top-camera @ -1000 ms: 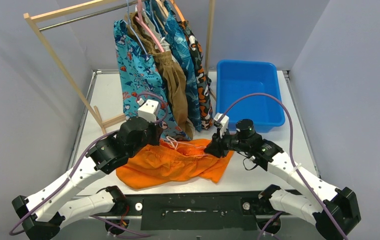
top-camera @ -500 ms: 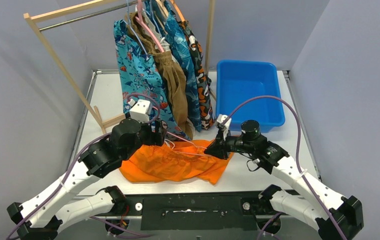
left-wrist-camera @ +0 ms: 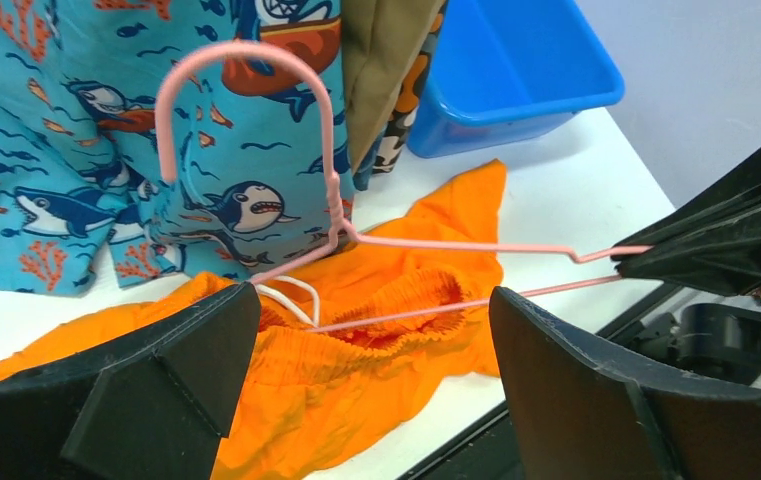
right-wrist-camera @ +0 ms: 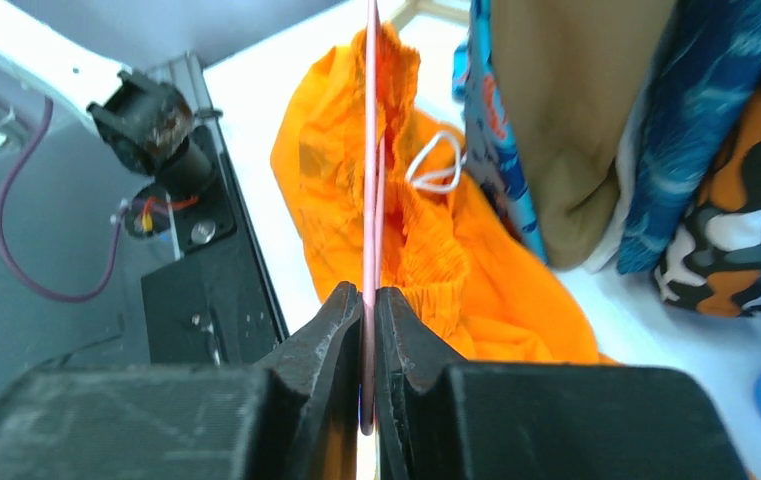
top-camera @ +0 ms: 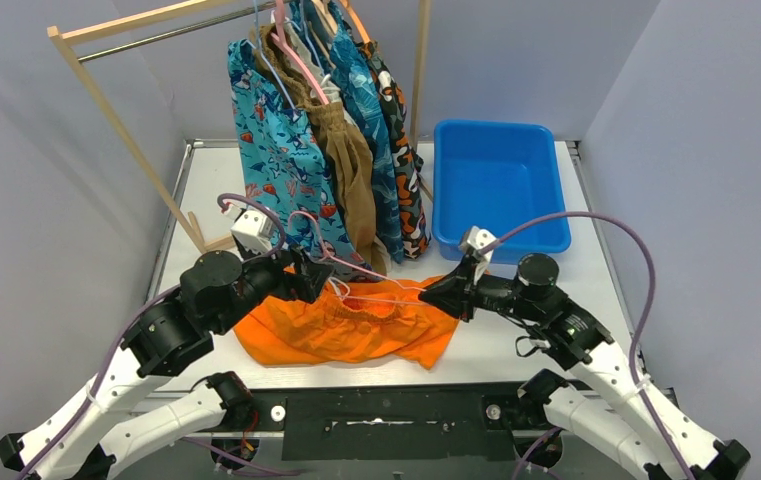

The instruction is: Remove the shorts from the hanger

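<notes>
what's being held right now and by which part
The right pincer grips the pink hanger at the tip of one shoulder. The left pincer is open, holding nothing.

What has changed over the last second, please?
The left claw opened and its arm drew back leftward; the right claw closed on the pink hanger. The orange shorts stayed on the table, the other shorts on the rack.

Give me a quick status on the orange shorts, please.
Right fingers shut on pink hanger. Left fingers open above orange shorts, heaped on table. Hanging shorts close behind.
</notes>
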